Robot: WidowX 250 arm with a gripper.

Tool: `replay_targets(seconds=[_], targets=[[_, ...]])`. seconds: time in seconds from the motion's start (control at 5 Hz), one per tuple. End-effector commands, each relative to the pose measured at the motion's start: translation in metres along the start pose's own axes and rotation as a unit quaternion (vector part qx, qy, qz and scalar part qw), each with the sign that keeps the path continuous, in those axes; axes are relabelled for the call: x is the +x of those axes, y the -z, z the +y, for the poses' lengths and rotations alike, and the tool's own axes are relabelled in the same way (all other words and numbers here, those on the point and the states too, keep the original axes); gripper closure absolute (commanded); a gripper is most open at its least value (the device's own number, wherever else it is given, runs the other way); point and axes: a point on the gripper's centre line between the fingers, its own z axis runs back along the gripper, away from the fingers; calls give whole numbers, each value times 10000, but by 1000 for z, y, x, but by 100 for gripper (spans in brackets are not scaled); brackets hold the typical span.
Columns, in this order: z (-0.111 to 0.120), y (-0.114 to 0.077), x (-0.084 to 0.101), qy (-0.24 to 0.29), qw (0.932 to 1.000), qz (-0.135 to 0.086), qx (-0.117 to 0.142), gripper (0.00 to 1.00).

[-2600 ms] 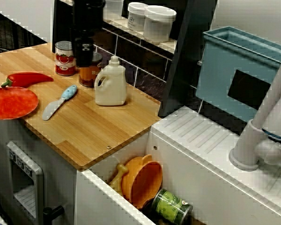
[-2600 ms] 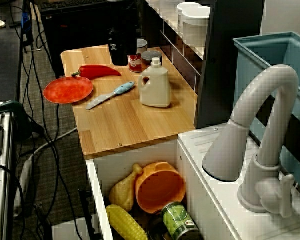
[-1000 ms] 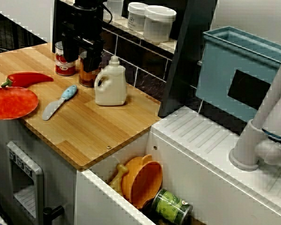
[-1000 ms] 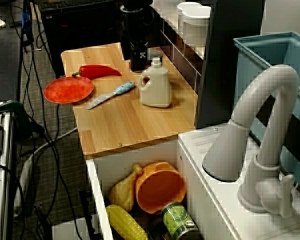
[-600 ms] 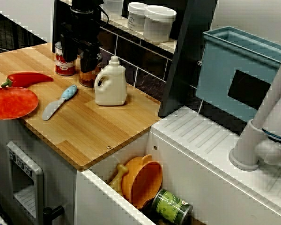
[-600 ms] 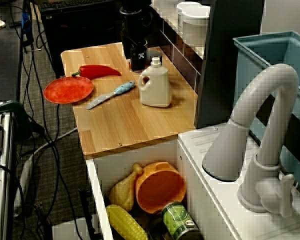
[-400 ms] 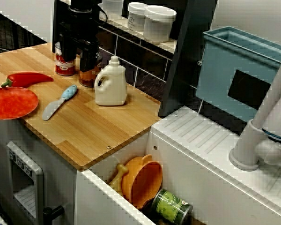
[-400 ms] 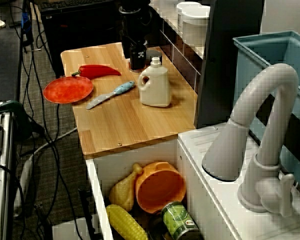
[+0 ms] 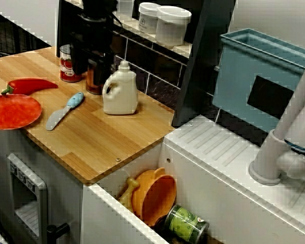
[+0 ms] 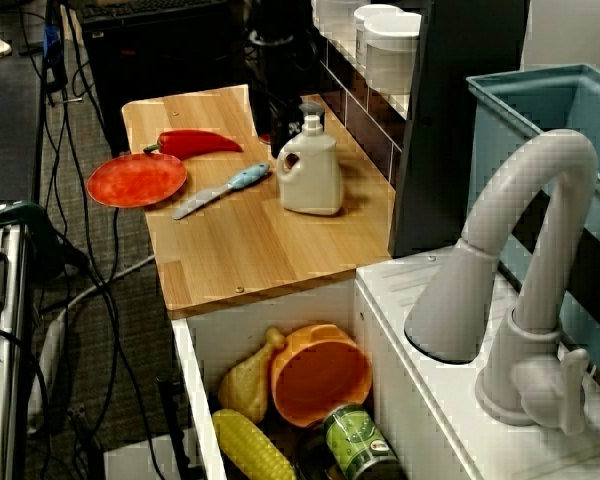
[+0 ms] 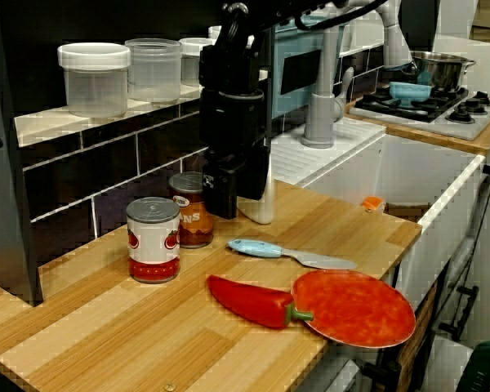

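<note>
Amber jar seemingly just beside jaws

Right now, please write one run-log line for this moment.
gripper: low, at jar | contact: unclear | jaws: unclear | nearby: can, bottle, knife

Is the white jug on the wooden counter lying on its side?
No, the white jug stands upright on the wooden counter, with its cap at the top.

No wording can be read: lettering on the red-labelled can and the orange-labelled jar is too blurred.
</note>
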Motion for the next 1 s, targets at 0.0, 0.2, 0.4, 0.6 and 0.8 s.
replay_targets(seconds=[0.0, 0.2, 0.4, 0.6, 0.8], targets=[[-27, -4, 4, 50, 9999, 42, -76, 0], [-35, -5, -3, 103, 9996, 148, -198, 0], [-41, -9, -14, 182, 9990, 261, -325, 0], [-41, -10, -21, 452, 9986, 102, -237, 0], [-38, -2, -25, 573, 9983, 58, -133, 0]])
